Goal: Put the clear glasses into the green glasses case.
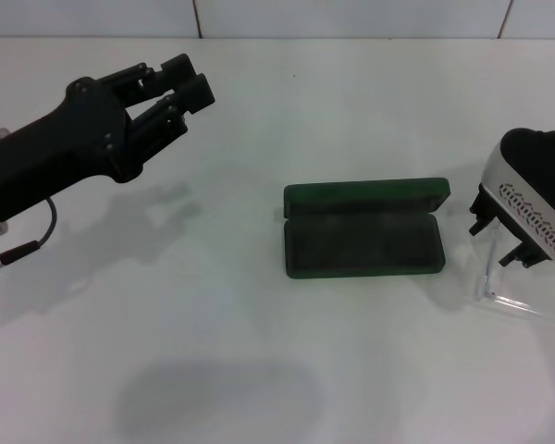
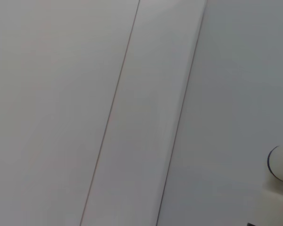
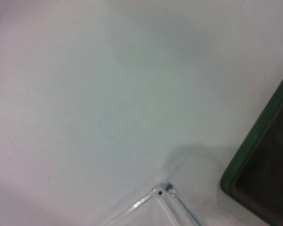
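Observation:
The green glasses case (image 1: 363,242) lies open at mid-table, its lid (image 1: 365,196) folded back and its dark lining bare. One corner of the case (image 3: 262,157) shows in the right wrist view. The clear glasses (image 1: 527,303) rest on the table just right of the case, and their hinge (image 3: 162,190) shows close to that corner. My right gripper (image 1: 498,239) is low over the glasses with its fingers apart, open; whether it touches them I cannot tell. My left gripper (image 1: 187,81) hangs open and empty at the far left, well away from the case.
The white table (image 1: 259,351) meets a white tiled wall (image 1: 351,17) at the back. A cable (image 1: 37,242) dangles under the left arm. The left wrist view holds only white panels (image 2: 132,117) and a small white knob (image 2: 280,162).

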Tool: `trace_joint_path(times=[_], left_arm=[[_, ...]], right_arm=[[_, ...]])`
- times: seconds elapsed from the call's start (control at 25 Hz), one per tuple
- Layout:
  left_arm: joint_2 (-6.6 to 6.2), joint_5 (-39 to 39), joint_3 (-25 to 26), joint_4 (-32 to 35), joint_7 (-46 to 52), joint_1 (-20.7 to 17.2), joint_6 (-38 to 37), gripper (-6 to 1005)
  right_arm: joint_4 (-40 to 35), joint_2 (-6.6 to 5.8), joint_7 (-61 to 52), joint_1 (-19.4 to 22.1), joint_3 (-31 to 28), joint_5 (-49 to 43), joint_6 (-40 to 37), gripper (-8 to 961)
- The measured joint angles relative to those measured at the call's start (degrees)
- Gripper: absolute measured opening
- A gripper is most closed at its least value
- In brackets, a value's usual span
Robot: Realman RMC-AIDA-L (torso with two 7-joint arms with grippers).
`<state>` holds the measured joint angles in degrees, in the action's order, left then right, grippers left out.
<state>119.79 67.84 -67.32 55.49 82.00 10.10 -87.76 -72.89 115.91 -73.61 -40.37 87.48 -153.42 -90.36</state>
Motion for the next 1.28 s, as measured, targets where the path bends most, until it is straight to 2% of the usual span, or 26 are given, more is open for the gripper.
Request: trace_joint_path(times=[0.56, 0.8, 0.88, 1.28], left_arm=[[0.0, 0.0, 0.0, -0.3, -0.01, -0.18, -0.04, 332], [0.0, 0.0, 0.5, -1.42, -0.01, 0.03, -0.04, 332], [0.0, 0.01, 0.6, -1.64, -0.01, 0.1, -0.04, 332], [-0.05, 0.02, 0.61, -1.73, -0.01, 0.05, -0.09, 332]], right_arm=[[0.03, 0.02, -0.95, 0.42, 0.32, -0.83, 1.62, 359], [-0.25, 0.02, -1.56, 0.49, 0.32, -0.8, 1.47, 257], [-0.49, 0.02, -1.67, 0.53, 0.31, -0.77, 1.29, 147], [-5.04, -0.04, -3.54, 2.51, -0.1, -0.26, -2.44, 144]])
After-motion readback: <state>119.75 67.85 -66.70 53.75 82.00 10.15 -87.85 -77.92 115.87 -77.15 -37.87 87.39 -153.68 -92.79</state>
